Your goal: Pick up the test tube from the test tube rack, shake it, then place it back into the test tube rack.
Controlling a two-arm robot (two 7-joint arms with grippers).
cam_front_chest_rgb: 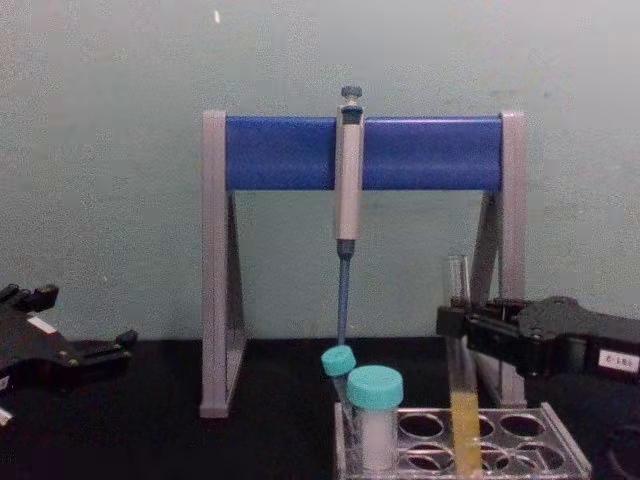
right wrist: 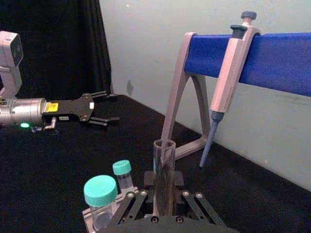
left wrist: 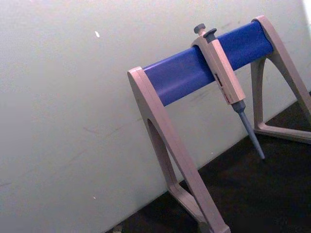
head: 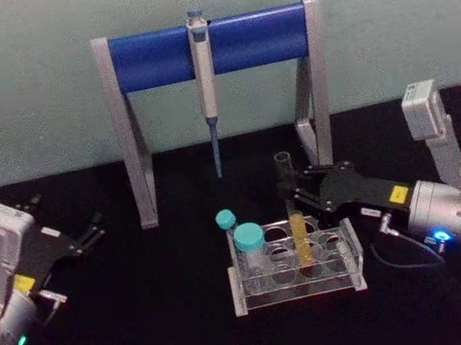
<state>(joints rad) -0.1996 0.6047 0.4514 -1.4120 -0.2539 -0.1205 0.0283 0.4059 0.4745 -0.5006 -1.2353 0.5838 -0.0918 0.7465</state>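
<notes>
A long, thin, clear glass test tube [head: 295, 215] stands upright in a small clear plastic test tube rack [head: 296, 291] with round holes on top. The rack sits near the middle of the black table [head: 151, 329], slightly to the right. The tube is uncapped with an open rim. Yellow liquid fills its lower part, while the upper part is empty and see-through. Its lower end is down in a hole in the rack's back row, and most of its length rises above the rack.

The right pincer [head: 290, 187], black with a grey wrist, reaches in from the table's right edge. Its fingers are drawn in close on either side of the tube's clear upper part and grip it there.

Two shorter tubes with teal caps [head: 248, 239] stand at the left end of the rack.

Along the table's back edge stands a grey-legged stand with a blue crossbar [head: 156, 56]. A grey pipette with a blue tip [head: 206, 78] hangs from the bar.

The left pincer [head: 93, 231] rests near the table's left edge, well away from the rack, its fingers spread apart and holding nothing.
</notes>
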